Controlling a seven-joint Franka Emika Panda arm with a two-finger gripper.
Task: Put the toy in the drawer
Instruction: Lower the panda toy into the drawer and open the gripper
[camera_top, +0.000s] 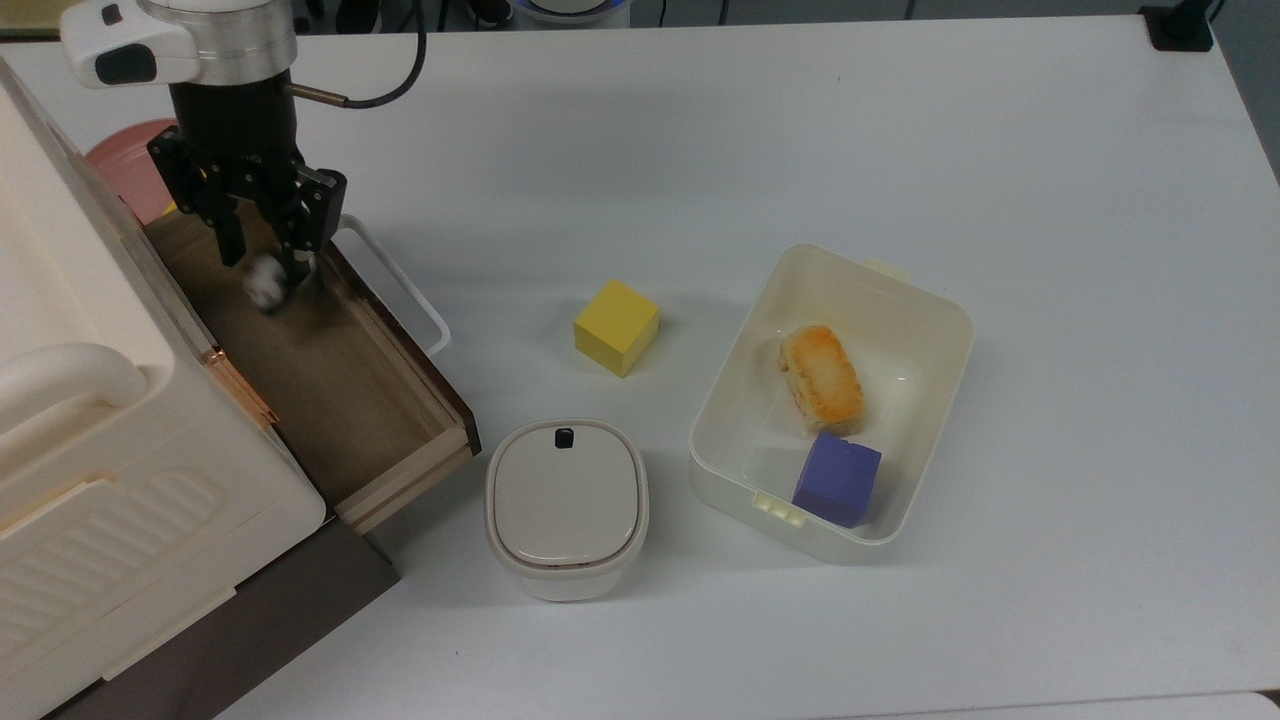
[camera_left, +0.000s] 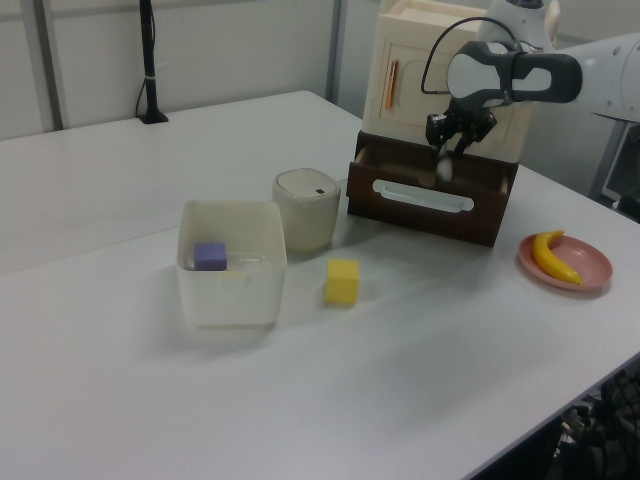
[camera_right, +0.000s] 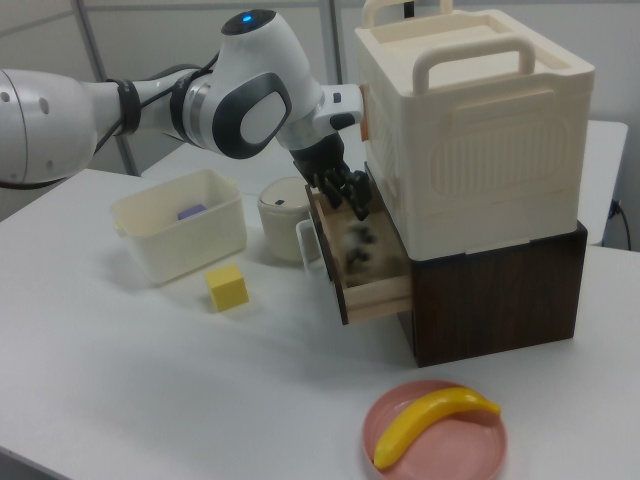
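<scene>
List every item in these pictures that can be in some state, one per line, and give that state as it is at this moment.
drawer: pulled open.
hand: open, above the drawer.
toy: released, blurred, falling into the drawer.
lidded pot: lid on.
tub: open-topped, holding a bread piece and a purple cube.
plate: holding a banana.
yellow cube: resting on the table.

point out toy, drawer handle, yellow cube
toy (camera_top: 266, 290): top view, its blurred white body.
drawer handle (camera_top: 400, 287): top view, middle of the white loop.
yellow cube (camera_top: 617, 316): top view, top face.
</scene>
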